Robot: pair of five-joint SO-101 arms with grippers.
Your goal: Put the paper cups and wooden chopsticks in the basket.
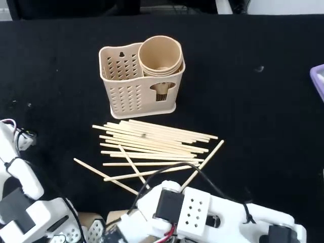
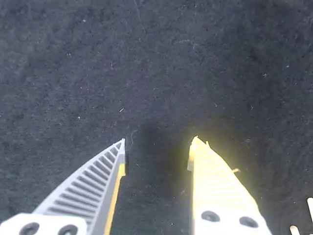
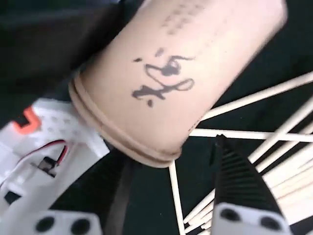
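The beige basket [image 1: 132, 96] stands at the back of the table, with stacked paper cups [image 1: 160, 54] in one of its compartments. Several wooden chopsticks [image 1: 152, 144] lie scattered in front of it. Another paper cup [image 3: 166, 73], with a scribble on its side, lies tipped over close to my right gripper [image 3: 171, 161]. That gripper is open, its black finger [image 3: 239, 181] beside the cup's rim. In the high view this cup [image 1: 87, 221] peeks out between the two arms at the front edge. My left gripper [image 2: 157, 147] is open over bare black cloth, holding nothing.
The left arm's white body [image 3: 49, 142] sits right beside the tipped cup. A purple object [image 1: 318, 81] shows at the table's right edge. Black table [image 1: 253, 116] stretches to the right of the basket and chopsticks.
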